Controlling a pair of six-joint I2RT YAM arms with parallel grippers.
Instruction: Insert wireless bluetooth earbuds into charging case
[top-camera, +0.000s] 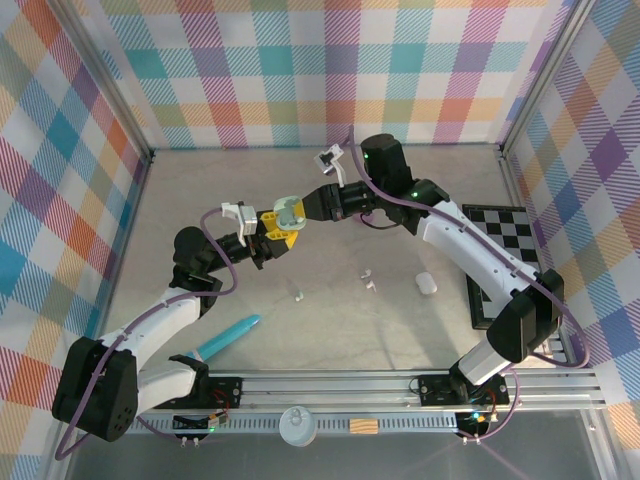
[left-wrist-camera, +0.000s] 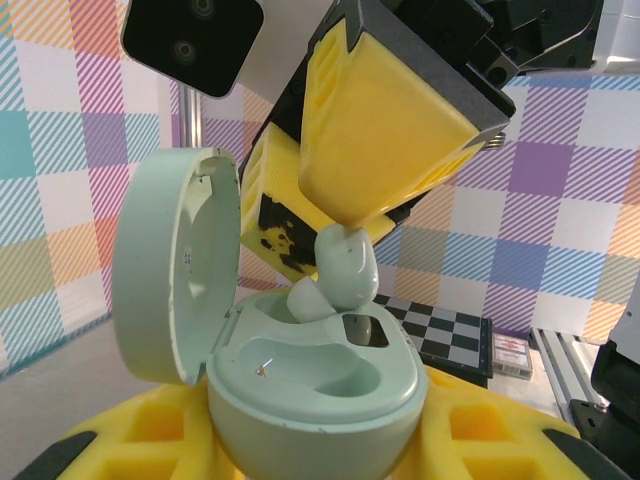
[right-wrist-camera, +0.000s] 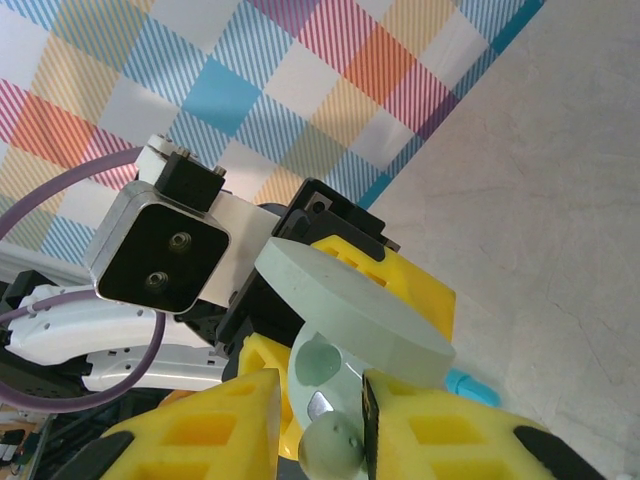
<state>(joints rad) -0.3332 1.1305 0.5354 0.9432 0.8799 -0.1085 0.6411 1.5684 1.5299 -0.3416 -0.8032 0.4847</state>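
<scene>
Though tiny overhead, case (left-wrist-camera: 310, 390) clamped in left gripper (top-camera: 281, 227), earbud (left-wrist-camera: 347, 275) inside parted right gripper (right-wrist-camera: 322, 405).

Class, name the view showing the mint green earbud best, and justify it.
Left wrist: the mint green earbud is large, resting in the open case. Right wrist shows its rounded end; top external, too small.

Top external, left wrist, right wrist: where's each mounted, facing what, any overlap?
Top external: above and behind the robot, looking down on the table; left arm and right arm show whole.
Left wrist: on the left arm, looking along the left gripper at the open mint case it clamps; own yellow fingers at bottom.
Right wrist: on the right arm, looking along the right gripper at the case lid; own yellow fingers flank an earbud.
Shared: both wrist views show the case, the earbud and the opposite gripper.
</scene>
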